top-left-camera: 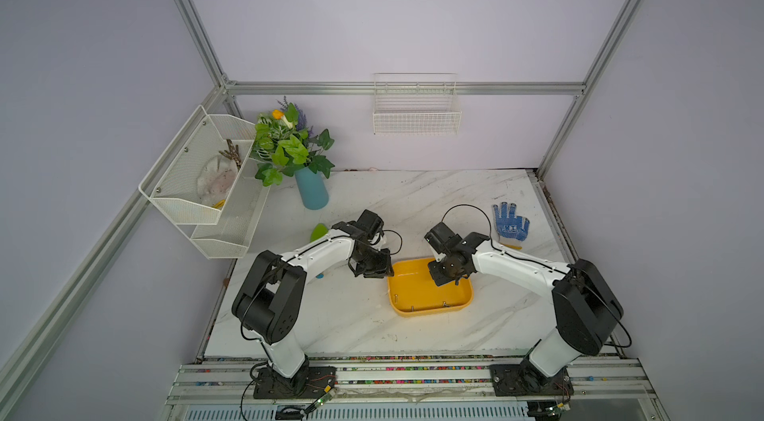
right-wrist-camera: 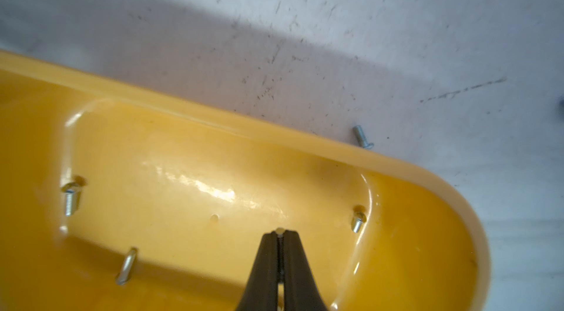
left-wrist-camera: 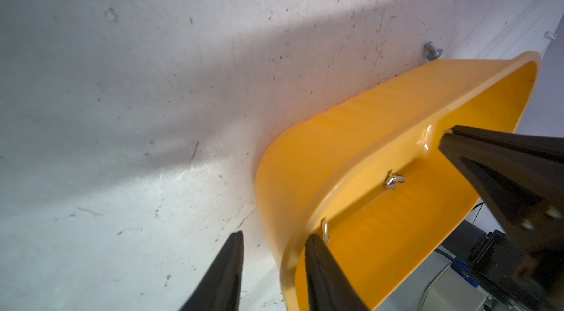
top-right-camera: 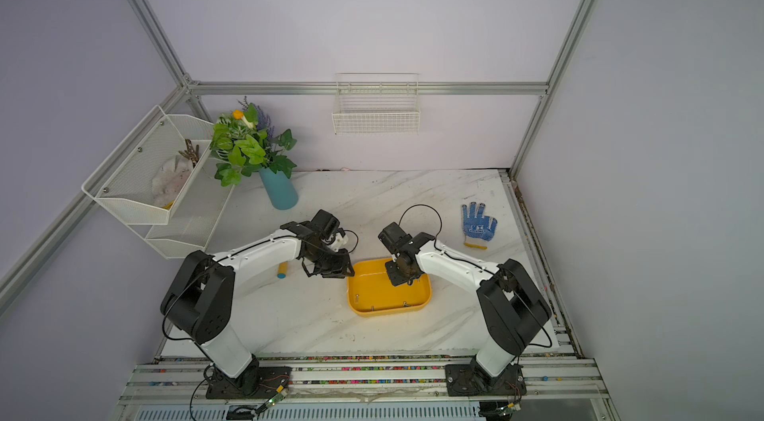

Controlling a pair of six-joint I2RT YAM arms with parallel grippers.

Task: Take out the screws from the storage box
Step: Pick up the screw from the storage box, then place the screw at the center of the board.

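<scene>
1. Yellow-orange plastic storage box (top-left-camera: pixel 432 310): its rim is straddled by the half-open left gripper (left-wrist-camera: pixel 274 234).
2. Inside it, a tiny silvery metal screw (right-wrist-camera: pixel 279 229), mostly hidden, is pinched in the closed right gripper (right-wrist-camera: pixel 279 234).

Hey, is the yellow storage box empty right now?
No, the right wrist view shows three loose screws lying on the floor of the storage box.

**Fig. Clearances and obstructions**

The left gripper (left-wrist-camera: pixel 274 234) stands open astride one end wall of the storage box (top-left-camera: pixel 434 310). The right gripper (right-wrist-camera: pixel 280 233), pinched on a screw (right-wrist-camera: pixel 280 229), hangs over its middle. Other screws (right-wrist-camera: pixel 70 199) hug the floor's edges, the centre bare. A loose screw (right-wrist-camera: pixel 362 137) lies outside one long wall. Open table (top-left-camera: pixel 351 328) runs in front; vase (top-left-camera: pixel 312 191) and glove (top-left-camera: pixel 510 222) stand well apart behind.
</scene>
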